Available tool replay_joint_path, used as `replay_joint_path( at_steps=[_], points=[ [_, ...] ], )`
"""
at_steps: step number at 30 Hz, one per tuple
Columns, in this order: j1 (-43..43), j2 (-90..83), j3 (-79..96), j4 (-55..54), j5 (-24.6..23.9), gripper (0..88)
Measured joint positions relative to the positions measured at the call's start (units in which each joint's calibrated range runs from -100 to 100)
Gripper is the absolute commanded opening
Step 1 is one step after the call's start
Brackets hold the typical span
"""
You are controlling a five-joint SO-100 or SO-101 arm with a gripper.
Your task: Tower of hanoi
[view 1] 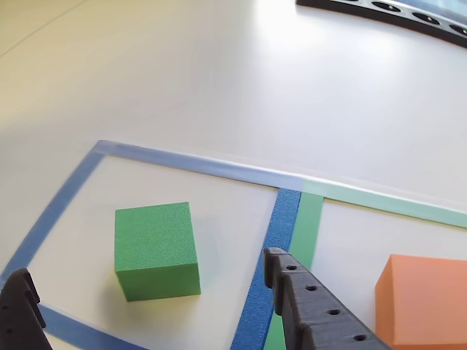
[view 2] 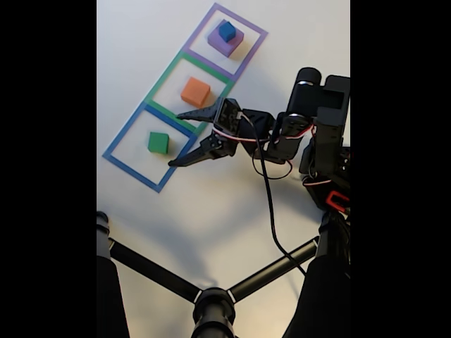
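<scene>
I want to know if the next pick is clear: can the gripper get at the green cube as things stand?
Probably yes. The gripper is open and aimed at the green cube, which sits alone in the blue-taped square, with nothing between them.

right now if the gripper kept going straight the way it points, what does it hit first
Most likely the green cube. The open gripper points at the blue-taped square, with the cube in line between its fingertips. The orange cube sits off to the side. Height above the table is unclear.
</scene>
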Motion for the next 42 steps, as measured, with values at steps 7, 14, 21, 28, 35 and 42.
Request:
replay_joint_path(
  at_steps=[7,14,21,28,35,42],
  points=[
    [-1.30,4.96,-2.67,-3.59,0.00,38.7],
    [-1.30,7.99,-7.31,-3.59,0.38,38.7],
    [-1.50,10.42,-13.76,1.04,0.38,38.7],
    [-1.50,11.94,-14.10,1.75,0.38,38.8],
    [-1.50,12.78,-14.19,1.91,0.38,38.1],
    [-2.60,12.78,-14.79,2.23,0.00,35.2]
  ],
)
